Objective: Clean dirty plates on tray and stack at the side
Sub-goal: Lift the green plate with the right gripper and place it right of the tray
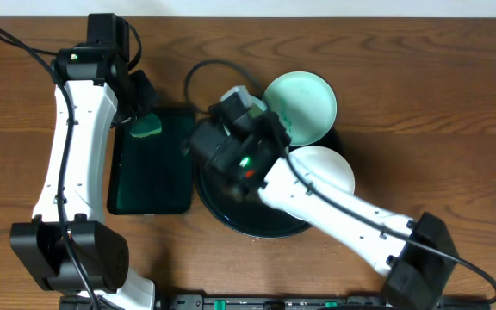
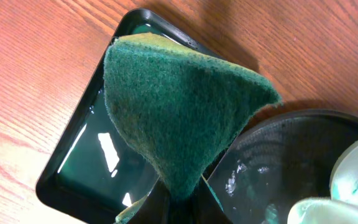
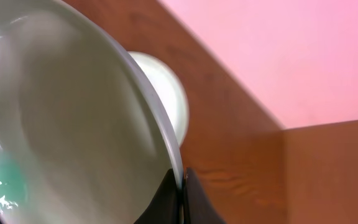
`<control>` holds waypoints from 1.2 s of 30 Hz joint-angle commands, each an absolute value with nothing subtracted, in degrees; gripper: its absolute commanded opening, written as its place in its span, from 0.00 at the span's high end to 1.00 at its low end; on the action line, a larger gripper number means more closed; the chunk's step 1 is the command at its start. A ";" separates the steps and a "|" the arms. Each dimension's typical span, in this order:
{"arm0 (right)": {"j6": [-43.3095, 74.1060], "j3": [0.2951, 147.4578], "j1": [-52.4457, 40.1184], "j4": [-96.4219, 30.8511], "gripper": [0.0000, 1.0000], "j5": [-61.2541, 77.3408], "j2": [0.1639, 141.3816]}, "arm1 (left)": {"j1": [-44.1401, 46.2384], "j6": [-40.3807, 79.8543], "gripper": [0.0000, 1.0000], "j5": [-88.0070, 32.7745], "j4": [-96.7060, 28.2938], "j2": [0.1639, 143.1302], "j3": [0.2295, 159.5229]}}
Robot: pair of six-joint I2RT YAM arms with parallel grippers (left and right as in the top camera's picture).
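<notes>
Progress looks early: the right gripper (image 3: pixel 180 185) pinches the rim of a pale-mint plate (image 1: pixel 306 105), tilted up at 1 o'clock of the round black tray (image 1: pixel 257 226), with green smears showing on it. The left gripper (image 2: pixel 169 205) clamps a green sponge (image 2: pixel 179 106) above the rectangular tray (image 1: pixel 153 185), at 9 o'clock. A white plate (image 1: pixel 329 168) lies at 3 o'clock; no finished stack shows on the desk (image 1: pixel 455 103).

The right end effector (image 3: pixel 182 198) pinched the rim of a pale plate (image 3: pixel 67 124), which bore a greenish patch low down. Just behind that plate sat a second white plate (image 3: pixel 169 93), against the brown tabletop (image 3: pixel 235 168).
</notes>
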State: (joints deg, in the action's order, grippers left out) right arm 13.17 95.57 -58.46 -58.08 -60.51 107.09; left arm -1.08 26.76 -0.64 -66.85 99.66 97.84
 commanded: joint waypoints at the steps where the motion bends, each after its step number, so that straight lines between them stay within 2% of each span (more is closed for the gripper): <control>1: 13.21 96.29 -61.63 -58.11 0.99 -74.24 106.61 | -1.32 27.73 0.93 0.69 -66.76 99.57 97.73; 6: 13.23 96.29 -64.10 -58.13 0.99 -78.89 106.59 | -1.32 27.73 0.93 0.71 -66.37 99.57 97.73; 15: 16.34 96.29 -63.35 -59.07 0.99 -74.76 106.59 | -1.32 27.73 0.93 0.69 -66.37 99.57 97.73; 23: 19.66 96.77 -51.90 -61.19 0.99 -34.33 105.38 | -1.15 27.70 0.93 0.67 -67.05 99.59 97.71; 31: 19.03 100.16 -28.32 -61.36 0.99 0.60 100.53 | 0.51 27.70 0.93 0.58 -67.16 99.61 97.06; 36: 17.15 99.92 -12.27 -63.66 0.99 10.87 100.44 | 0.82 22.87 0.93 0.69 -68.31 99.61 96.73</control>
State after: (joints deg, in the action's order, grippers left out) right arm 17.78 98.98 -18.63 -62.46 -1.17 101.71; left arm 0.84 26.15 -0.47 -67.75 99.66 97.34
